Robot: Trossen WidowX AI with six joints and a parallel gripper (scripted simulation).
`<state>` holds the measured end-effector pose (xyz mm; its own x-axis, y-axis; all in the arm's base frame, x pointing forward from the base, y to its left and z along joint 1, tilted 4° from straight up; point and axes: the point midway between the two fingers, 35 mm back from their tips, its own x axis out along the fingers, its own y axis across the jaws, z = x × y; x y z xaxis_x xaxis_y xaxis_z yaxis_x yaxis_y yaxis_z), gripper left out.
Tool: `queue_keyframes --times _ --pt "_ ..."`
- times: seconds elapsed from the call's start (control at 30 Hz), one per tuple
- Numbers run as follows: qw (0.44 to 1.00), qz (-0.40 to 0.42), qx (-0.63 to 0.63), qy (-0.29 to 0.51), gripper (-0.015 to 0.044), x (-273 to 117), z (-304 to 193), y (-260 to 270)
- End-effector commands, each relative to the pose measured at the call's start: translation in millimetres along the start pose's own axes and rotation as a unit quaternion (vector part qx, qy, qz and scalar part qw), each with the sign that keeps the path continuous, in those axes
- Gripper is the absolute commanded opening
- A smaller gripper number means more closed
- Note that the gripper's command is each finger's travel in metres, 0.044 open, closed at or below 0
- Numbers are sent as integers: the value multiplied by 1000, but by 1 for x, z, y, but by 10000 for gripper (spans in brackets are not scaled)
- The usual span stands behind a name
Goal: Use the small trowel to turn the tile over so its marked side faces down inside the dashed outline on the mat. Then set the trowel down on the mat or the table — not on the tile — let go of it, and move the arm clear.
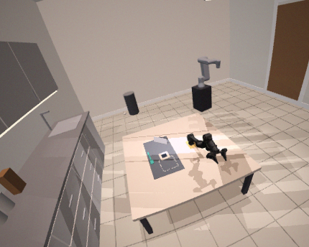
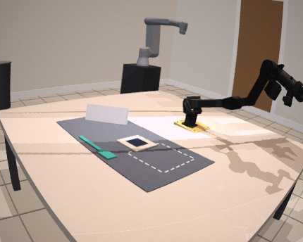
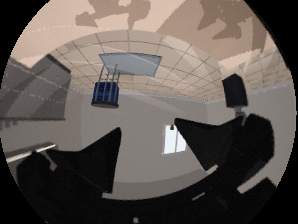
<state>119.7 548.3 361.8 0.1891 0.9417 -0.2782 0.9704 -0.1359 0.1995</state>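
Note:
The tile (image 1: 164, 159) (image 2: 149, 144) lies flat on the dark mat (image 1: 158, 174) (image 2: 149, 183), its dark-square marked side up. It lies at the far edge of the dashed outline (image 2: 164, 172) and seems to hide part of that line. The teal trowel (image 1: 151, 160) (image 2: 107, 155) lies flat on the mat to the left of the tile, its blade toward the near end. My gripper (image 1: 220, 160) (image 2: 299, 105) (image 3: 148, 125) is open and empty, raised high to the right, far from the trowel and tile. The wrist view shows neither of them.
A pale upright block (image 1: 160, 140) (image 2: 106, 114) stands at the mat's far end. My arm's yellow base plate (image 2: 201, 128) is on the table (image 1: 141, 201) (image 2: 106, 214), right of the mat. A grey robot arm (image 1: 204, 70) (image 2: 153, 39) stands on a black pedestal beyond the table.

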Motion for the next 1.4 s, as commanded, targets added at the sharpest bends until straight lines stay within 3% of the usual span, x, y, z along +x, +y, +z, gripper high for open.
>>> queue_keyframes --times 0.0,0.37,0.87,1.37 --pt "1000 -1 -1 2 374 -1 -1 0" --pt "988 -3 -38 153 100 -66 -92 -9" --pt "921 28 -20 389 100 -205 -207 -8" --pt "802 39 16 595 100 -374 -265 -4"
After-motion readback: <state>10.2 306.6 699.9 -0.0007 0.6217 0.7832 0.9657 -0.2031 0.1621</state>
